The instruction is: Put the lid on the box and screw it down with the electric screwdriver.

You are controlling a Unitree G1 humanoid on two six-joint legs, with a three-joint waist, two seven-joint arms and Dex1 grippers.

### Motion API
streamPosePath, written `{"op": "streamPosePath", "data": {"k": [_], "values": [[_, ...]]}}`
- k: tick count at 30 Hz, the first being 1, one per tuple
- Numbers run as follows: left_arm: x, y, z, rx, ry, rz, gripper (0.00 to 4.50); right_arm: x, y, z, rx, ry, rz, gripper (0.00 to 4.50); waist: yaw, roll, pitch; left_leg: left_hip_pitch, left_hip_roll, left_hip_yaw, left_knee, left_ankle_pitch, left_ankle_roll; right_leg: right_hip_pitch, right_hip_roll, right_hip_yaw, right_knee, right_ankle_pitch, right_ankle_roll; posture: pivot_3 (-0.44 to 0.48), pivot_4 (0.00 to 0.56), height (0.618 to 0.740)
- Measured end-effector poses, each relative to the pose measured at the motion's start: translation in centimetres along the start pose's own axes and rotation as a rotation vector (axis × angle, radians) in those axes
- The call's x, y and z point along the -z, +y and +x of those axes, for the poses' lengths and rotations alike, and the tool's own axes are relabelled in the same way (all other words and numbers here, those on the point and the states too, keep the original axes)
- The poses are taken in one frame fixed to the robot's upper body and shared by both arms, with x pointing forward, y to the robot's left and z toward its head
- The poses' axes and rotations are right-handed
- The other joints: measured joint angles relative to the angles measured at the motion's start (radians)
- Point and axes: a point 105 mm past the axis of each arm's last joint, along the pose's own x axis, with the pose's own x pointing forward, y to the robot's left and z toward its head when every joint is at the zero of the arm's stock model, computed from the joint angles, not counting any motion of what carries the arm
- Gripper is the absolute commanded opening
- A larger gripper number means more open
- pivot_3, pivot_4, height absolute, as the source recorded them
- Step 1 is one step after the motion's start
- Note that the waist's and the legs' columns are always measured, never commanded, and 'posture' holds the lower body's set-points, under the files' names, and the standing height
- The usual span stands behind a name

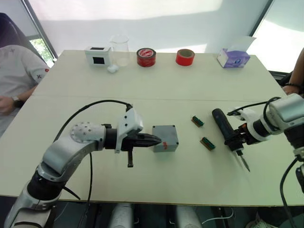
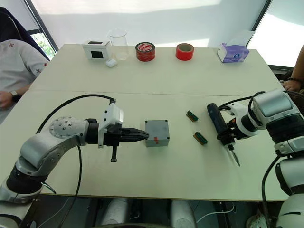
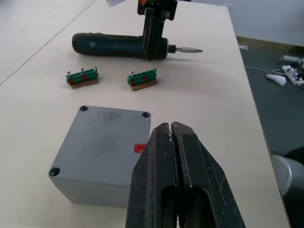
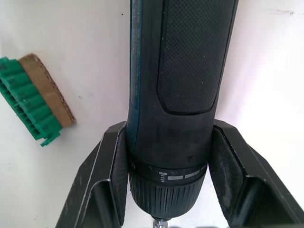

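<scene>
On the tabletop (image 2: 142, 76) we saw the box (image 2: 157, 133) near the middle, lid (image 2: 156, 128) on it and a red mark on its near side. The left end effector (image 2: 141, 136) reached in from the left, its fingers pressed together, tips at the box's left edge. To the right lay two small green connector pieces (image 2: 192, 115) (one nearer us, one farther). To the right of them the right end effector (image 2: 227, 136) clamped the electric screwdriver (image 2: 219, 123), its bit pointing toward us.
</scene>
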Motion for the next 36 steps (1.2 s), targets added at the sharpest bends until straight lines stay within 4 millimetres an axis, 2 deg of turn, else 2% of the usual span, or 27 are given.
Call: {"op": "streamPosePath", "data": {"k": [3,4,8,11,12,14,16,18,21,23,25,28,32,36], "values": [[0.5,1.0,-0.7,-0.018,0.027,-0.008,0.0,-0.8,-0.4,0.0,0.01,-0.038,0.016,1.8,0.0,0.0,0.0,0.0,0.0,0.001,0.0,-0.002,0.004,0.0,0.0,0.0,0.0,0.0,0.0,0.0,0.15,0.715],[0.5,1.6,-1.0,-0.026,0.04,0.003,0.0,-1.8,-0.9,-0.3,0.025,-0.097,0.008,1.8,0.001,0.001,0.001,0.0,-0.001,0.002,0.0,-0.002,0.004,-0.001,0.0,0.0,0.0,0.0,0.0,0.0,0.15,0.715],[1.3,3.2,-2.3,-0.06,0.076,-0.004,0.0,-5.2,-1.3,-2.8,0.023,-0.317,-0.007,1.8,0.003,0.007,0.004,-0.004,0.0,0.003,0.0,0.001,-0.001,-0.005,0.002,0.0,0.001,0.0,0.001,0.0,0.15,0.715],[1.3,4.6,-3.0,-0.08,0.095,0.009,0.0,-10.1,0.6,-6.0,-0.132,-0.712,0.014,1.8,0.001,0.007,0.005,-0.009,0.001,0.004,0.0,0.002,-0.003,-0.011,0.004,0.001,0.001,0.003,0.005,0.0,0.15,0.715],[1.0,5.1,-3.1,-0.086,0.092,0.025,0.0,-11.2,1.0,-7.4,-0.173,-0.848,0.021,1.8,0.004,0.007,0.005,-0.01,0.002,0.004,0.0,0.002,-0.003,-0.011,0.004,0.0,0.001,0.003,0.005,0.0,0.15,0.715],[0.5,6.2,-3.6,-0.118,0.089,0.038,0.0,-12.0,2.5,-10.2,-0.259,-1.119,0.014,1.8,0.012,0.007,0.005,-0.011,0.002,0.002,-0.001,0.003,-0.004,-0.011,0.005,-0.001,0.001,0.003,0.006,0.0,0.15,0.715],[0.4,7.1,-4.0,-0.145,0.083,0.029,0.0,-11.8,4.6,-11.3,-0.359,-1.258,0.012,1.8,0.013,0.007,0.005,-0.011,0.002,0.001,-0.001,0.003,-0.004,-0.011,0.006,-0.001,0.0,0.003,0.006,0.0,0.15,0.715],[0.0,7.5,-3.6,-0.153,0.041,0.019,0.0,-9.9,7.4,-11.1,-0.44,-1.356,-0.033,1.8,0.02,0.007,0.005,-0.011,0.003,0.0,-0.001,0.003,-0.004,-0.01,0.006,-0.001,0.0,0.003,0.006,0.0,0.15,0.715],[-0.2,7.3,-2.5,-0.125,0.025,0.018,0.0,-7.9,11.6,-9.0,-0.478,-1.35,-0.12,1.8,0.02,0.008,0.005,-0.011,0.002,0.002,0.002,0.003,-0.004,-0.011,0.005,-0.001,0.001,0.003,0.007,0.0,0.15,0.715],[-0.2,7.3,-2.2,-0.115,0.023,0.018,0.0,-7.5,12.9,-8.9,-0.484,-1.36,-0.148,1.8,0.02,0.008,0.005,-0.011,0.002,0.002,0.002,0.003,-0.004,-0.01,0.005,0.0,0.001,0.004,0.007,0.0,0.15,0.715],[-0.1,7.3,-2.2,-0.109,0.023,0.01,0.0,-6.7,14.7,-9.9,-0.487,-1.418,-0.216,1.8,0.02,0.008,0.005,-0.011,0.002,0.001,0.002,0.003,-0.004,-0.01,0.006,0.0,0.002,0.004,0.007,0.0,0.15,0.715],[-0.1,7.0,-1.3,-0.085,0.01,-0.006,0.0,-5.8,16.3,-10.2,-0.492,-1.464,-0.279,1.8,0.022,0.007,0.005,-0.01,0.002,0.0,0.002,0.003,-0.003,-0.009,0.006,0.0,0.002,0.004,0.007,0.0,0.15,0.715],[-0.2,6.6,-0.7,-0.067,0.008,-0.002,0.0,-5.2,16.5,-8.4,-0.467,-1.427,-0.282,1.8,0.021,0.008,0.005,-0.01,0.002,0.0,0.002,0.003,-0.003,-0.009,0.007,0.0,0.002,0.004,0.007,0.0,0.15,0.715],[0.2,6.1,1.9,-0.025,-0.004,-0.009,0.0,-4.6,16.7,-6.6,-0.438,-1.387,-0.302,1.8,0.026,0.008,0.005,-0.01,0.001,0.0,0.002,0.003,-0.003,-0.009,0.007,0.0,0.002,0.004,0.007,0.0,0.15,0.715]]}}
